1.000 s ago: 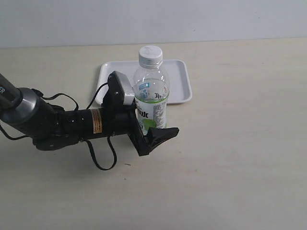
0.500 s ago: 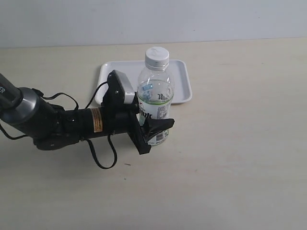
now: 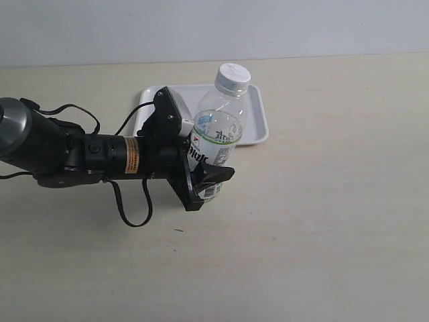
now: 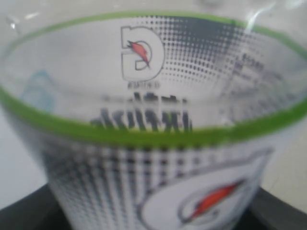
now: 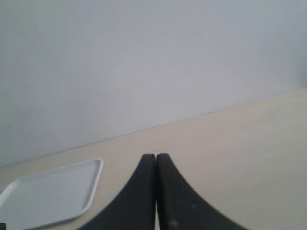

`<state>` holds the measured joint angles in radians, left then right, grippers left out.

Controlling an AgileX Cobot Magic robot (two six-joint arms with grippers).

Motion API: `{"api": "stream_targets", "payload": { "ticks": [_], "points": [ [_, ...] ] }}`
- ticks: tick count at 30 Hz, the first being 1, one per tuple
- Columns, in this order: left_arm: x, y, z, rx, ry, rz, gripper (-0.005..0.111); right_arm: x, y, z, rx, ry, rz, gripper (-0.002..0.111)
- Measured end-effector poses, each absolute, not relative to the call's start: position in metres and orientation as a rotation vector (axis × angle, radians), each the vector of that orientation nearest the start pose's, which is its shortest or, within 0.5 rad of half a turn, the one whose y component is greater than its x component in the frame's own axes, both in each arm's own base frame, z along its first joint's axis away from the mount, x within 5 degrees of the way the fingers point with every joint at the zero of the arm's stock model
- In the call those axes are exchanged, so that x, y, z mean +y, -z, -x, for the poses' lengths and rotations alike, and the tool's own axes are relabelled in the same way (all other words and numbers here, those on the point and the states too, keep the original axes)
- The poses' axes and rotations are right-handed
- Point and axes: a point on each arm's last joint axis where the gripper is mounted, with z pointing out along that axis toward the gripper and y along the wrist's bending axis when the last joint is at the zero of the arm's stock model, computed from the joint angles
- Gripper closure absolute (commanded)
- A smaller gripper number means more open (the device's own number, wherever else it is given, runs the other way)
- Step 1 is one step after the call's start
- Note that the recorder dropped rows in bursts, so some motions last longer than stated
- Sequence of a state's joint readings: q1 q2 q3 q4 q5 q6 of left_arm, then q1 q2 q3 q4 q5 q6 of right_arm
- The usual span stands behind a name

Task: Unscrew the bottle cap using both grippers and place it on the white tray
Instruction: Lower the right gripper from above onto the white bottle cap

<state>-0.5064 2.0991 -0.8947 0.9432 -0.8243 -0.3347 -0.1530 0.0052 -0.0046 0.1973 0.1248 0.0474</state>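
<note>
Between the jaws of the left gripper (image 3: pixel 206 178), the bottle (image 3: pixel 216 131) is clamped low on its labelled body. The jaws are parted only to the bottle's width and press on it from either side. The bottle leans, its neck tipped away from the gripper's body. The bottle cap (image 3: pixel 233 76) sits on the neck, well above the jaws. Whether the base touches the table (image 3: pixel 322 215) cannot be told, since a jaw hides it. Beyond the jaws, behind the bottle, lies the white tray (image 3: pixel 258 124). Close up, the label (image 4: pixel 153 120) fills the left wrist view, with black jaw on each side.

The right gripper (image 5: pixel 156 191) has its jaws pressed together, gripping nothing. Ahead of their tips and off to one side lies the tray, with a pale wall (image 5: pixel 153 57) beyond.
</note>
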Motion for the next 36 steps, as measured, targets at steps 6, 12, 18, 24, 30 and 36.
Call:
{"api": "stream_targets", "payload": {
  "ticks": [6,12,18,24,30,36],
  "points": [
    [-0.226,-0.093,-0.296,1.669,0.727,-1.252,0.106,-0.006,-0.205,-0.056,1.546,-0.186,-0.38,0.108],
    [-0.226,-0.093,-0.296,1.669,0.727,-1.251,0.106,-0.006,-0.231,-0.053,1.412,-0.278,-0.443,0.108],
    [-0.226,-0.093,-0.296,1.67,0.725,-1.252,0.106,-0.003,-0.339,-0.068,1.443,-0.258,-0.347,0.108],
    [-0.226,-0.094,-0.296,1.667,0.724,-1.253,0.106,0.0,-0.425,-0.165,1.97,-0.257,-0.091,0.108],
    [-0.226,-0.094,-0.296,1.656,0.715,-1.267,0.106,0.009,-0.432,-0.265,2.374,-0.396,0.117,0.108],
    [-0.226,-0.094,-0.296,1.649,0.71,-1.273,0.106,0.1,-0.374,-0.321,2.597,-0.534,0.495,0.101]
  ]
}}
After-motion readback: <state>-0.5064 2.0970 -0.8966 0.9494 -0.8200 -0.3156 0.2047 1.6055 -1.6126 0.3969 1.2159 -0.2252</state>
